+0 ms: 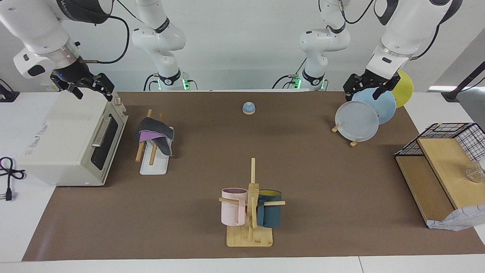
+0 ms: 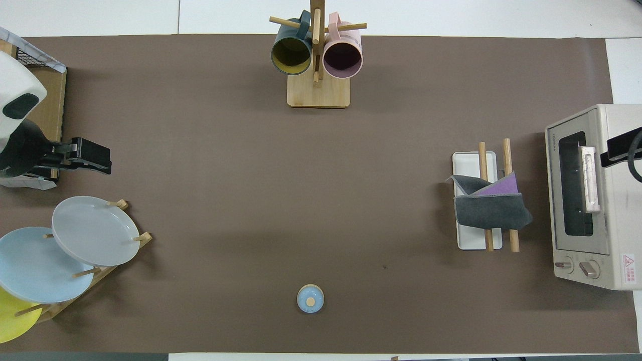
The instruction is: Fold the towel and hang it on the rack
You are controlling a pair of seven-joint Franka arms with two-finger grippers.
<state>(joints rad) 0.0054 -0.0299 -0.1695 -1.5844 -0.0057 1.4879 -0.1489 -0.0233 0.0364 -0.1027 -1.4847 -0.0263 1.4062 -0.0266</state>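
The towel (image 1: 153,133) is folded, dark grey outside with a purple face showing, and hangs draped over both wooden rods of the rack (image 1: 153,167). In the overhead view the towel (image 2: 489,204) covers the middle of the rack (image 2: 471,161), whose rods stick out at both ends. The rack stands beside the toaster oven, toward the right arm's end. My right gripper (image 1: 93,92) is up in the air over the toaster oven, open and empty. My left gripper (image 1: 362,93) is open and empty over the plate stand; it also shows in the overhead view (image 2: 106,163).
A cream toaster oven (image 1: 72,140) stands at the right arm's end. A wooden mug tree (image 1: 251,212) with two cups is farthest from the robots. A stand with plates (image 1: 358,120) and a wire basket on a wooden shelf (image 1: 439,167) are at the left arm's end. A small blue bell (image 1: 248,108) is near the robots.
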